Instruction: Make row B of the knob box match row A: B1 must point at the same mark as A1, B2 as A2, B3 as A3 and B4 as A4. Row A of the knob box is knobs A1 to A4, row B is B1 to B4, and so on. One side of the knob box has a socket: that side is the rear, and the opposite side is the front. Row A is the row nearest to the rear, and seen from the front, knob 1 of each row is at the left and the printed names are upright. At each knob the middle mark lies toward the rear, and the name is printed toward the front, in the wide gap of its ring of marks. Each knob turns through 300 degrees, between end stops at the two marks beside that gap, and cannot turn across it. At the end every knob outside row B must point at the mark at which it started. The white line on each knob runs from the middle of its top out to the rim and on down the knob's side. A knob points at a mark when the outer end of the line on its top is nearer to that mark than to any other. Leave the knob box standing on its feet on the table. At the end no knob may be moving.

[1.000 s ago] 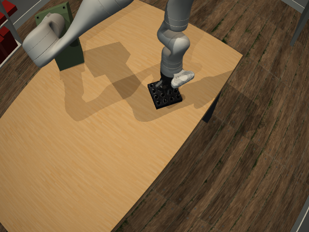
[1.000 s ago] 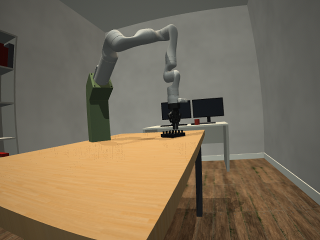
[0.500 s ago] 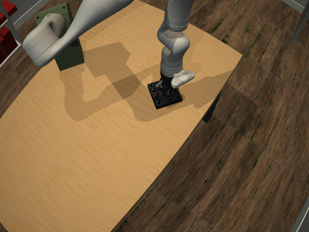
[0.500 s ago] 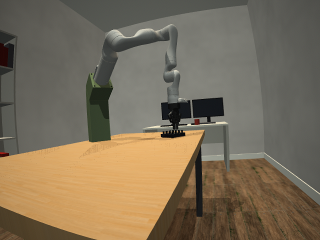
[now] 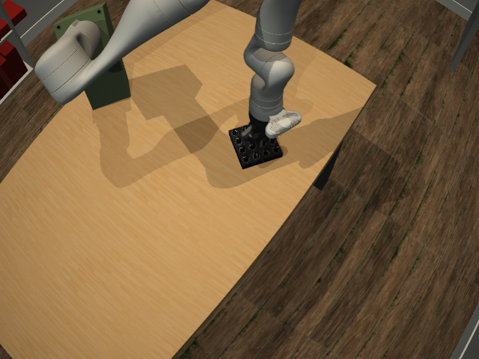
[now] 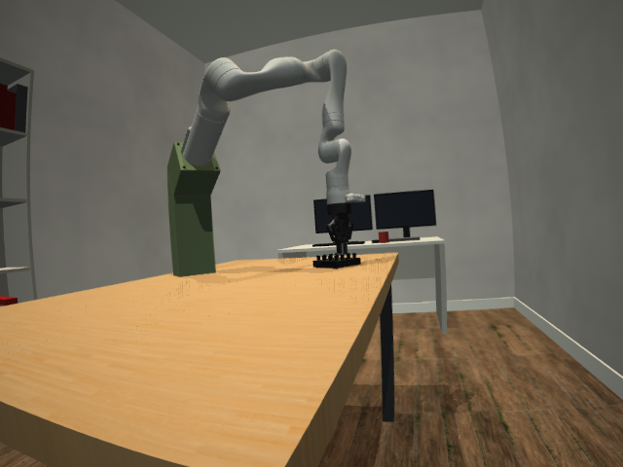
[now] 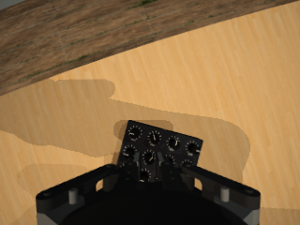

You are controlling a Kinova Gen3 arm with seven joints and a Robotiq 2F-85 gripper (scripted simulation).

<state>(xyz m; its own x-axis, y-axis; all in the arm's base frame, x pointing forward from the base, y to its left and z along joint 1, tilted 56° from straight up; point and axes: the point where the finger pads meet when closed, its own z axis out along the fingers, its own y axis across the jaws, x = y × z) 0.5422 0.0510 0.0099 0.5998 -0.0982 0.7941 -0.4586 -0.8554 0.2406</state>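
The black knob box (image 5: 261,157) (image 6: 336,263) (image 7: 163,136) stands on its feet on the wooden table (image 5: 116,239) near the far right edge. My gripper (image 5: 253,135) (image 6: 342,250) (image 7: 148,159) points straight down over the box, right at knob height. Its fingers stand narrowly apart on either side of one knob (image 7: 144,176), in the third row from the box's far edge in the wrist view. I cannot see them pressing on it. Two rows of knobs with white lines show beyond the fingers in the wrist view. The knob names are too small to read.
The green arm pedestal (image 5: 101,83) (image 6: 190,221) stands at the table's back. The table edge (image 5: 332,154) runs close to the right of the box. A white desk (image 6: 418,243) with monitors and a red cup stands behind the table.
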